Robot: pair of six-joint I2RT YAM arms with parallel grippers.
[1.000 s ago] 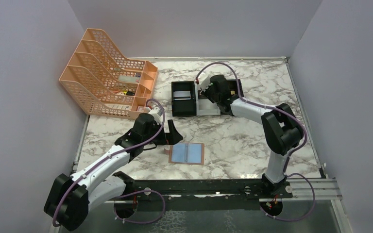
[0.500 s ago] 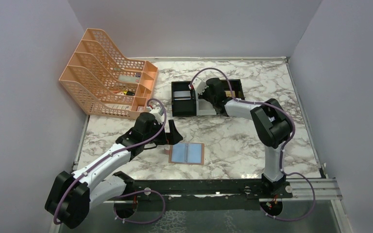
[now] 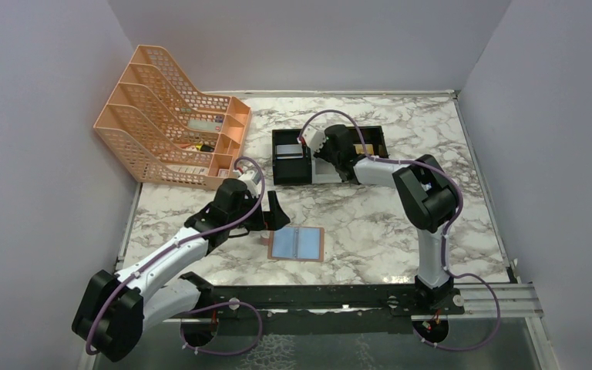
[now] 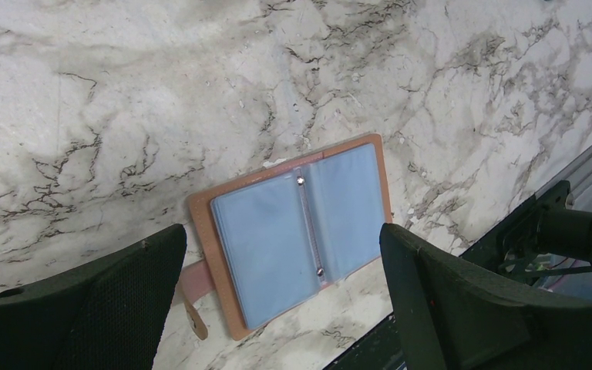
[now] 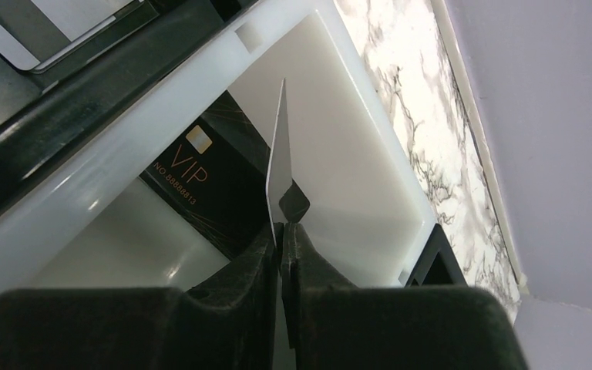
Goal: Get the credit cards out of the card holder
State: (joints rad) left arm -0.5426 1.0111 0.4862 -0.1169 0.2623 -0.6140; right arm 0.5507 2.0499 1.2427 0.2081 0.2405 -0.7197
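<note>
Pinching a pale credit card (image 5: 277,139) by its lower corner with the right gripper (image 5: 284,225), shut down to a sliver on it; holding it edge-on and near upright over the white tray (image 5: 354,158), most likely so as to let it fall flat beside the dark VIP card (image 5: 193,181) lying on that tray's floor. Passing the white wall, finding a silver-grey card (image 5: 54,31) flat in the black tray (image 5: 38,131); sorted apart, by the look of it. Hovering with the left gripper (image 4: 281,235) spread as wide as can be and holding nothing, straddling the card holder (image 3: 297,243) from above without touching it; probably placed there ready to pin the leather down or pick from a pocket. Lying opened flat toward the front middle of the table (image 3: 385,223), well apart from the trays, tan cover down and pale blue pockets up, side tab pointing toward the left arm; showing no card in the uppermost pockets, so perhaps emptied, though hiding any leaves underneath. Resting all of it on white marble-patterned board, hard and glossy, judged slippery for thin plastic. Standing at the far left corner, an orange mesh file rack (image 3: 162,127) holding small items. Boxing in three sides with plain pale lilac walls (image 3: 316,38); running along the near edge, a black rail (image 3: 316,294) carrying both arm bases.
</note>
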